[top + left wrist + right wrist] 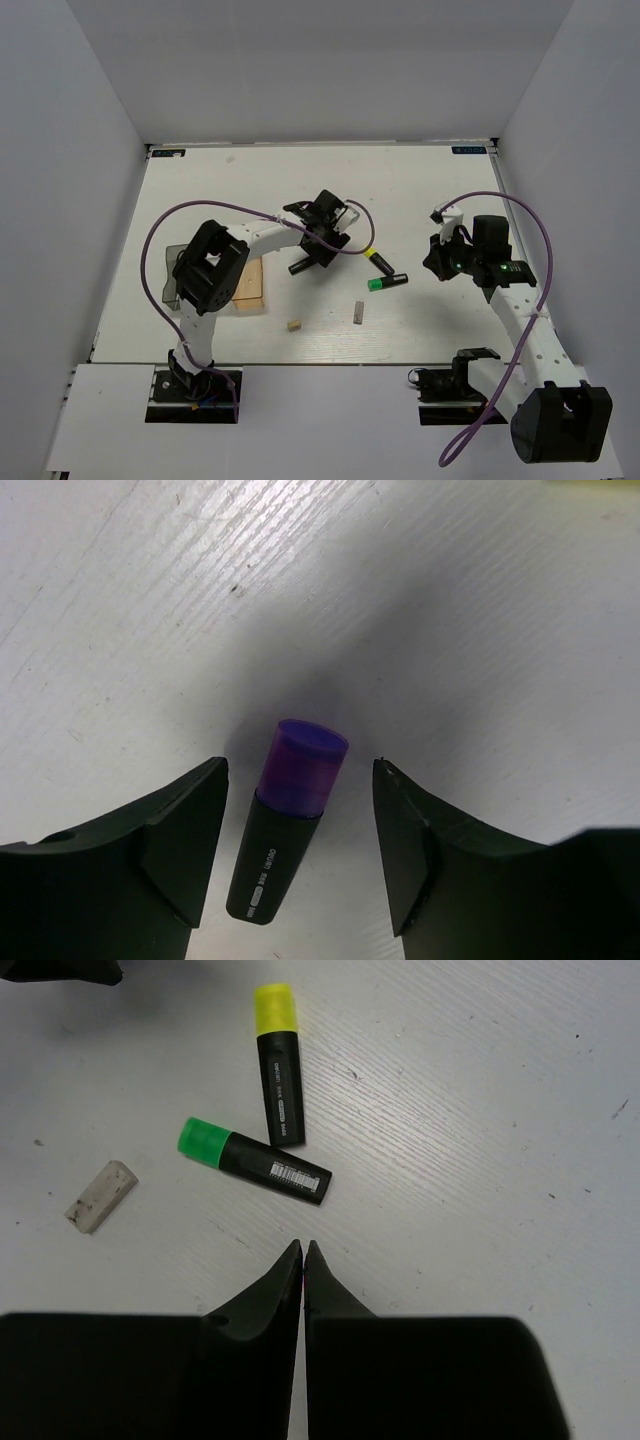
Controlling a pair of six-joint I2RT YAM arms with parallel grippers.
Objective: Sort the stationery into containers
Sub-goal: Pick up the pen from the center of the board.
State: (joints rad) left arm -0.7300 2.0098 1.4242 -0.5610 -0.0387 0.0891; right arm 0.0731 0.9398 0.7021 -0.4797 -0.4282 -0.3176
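Left fingers [170, 840] spread, purple-capped marker [288, 820] lying between them

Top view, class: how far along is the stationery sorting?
Done: nothing visibly boxed; the left arm hides much of the wooden box. In hand: the open left gripper straddles the purple marker. Left: yellow marker, green marker, tan block and grey bar lie on the table; right gripper shut, empty.

The left arm [215, 270] extended forward and to the right from its base, elbow raised and wrist angled down at the table. The left gripper [300, 770] pointed downward, its fingers [185, 825] spread wide apart. The right arm [520, 312] was bent sharply at the elbow and stretched forward. The right gripper [303, 1252] had its tips pressed together.
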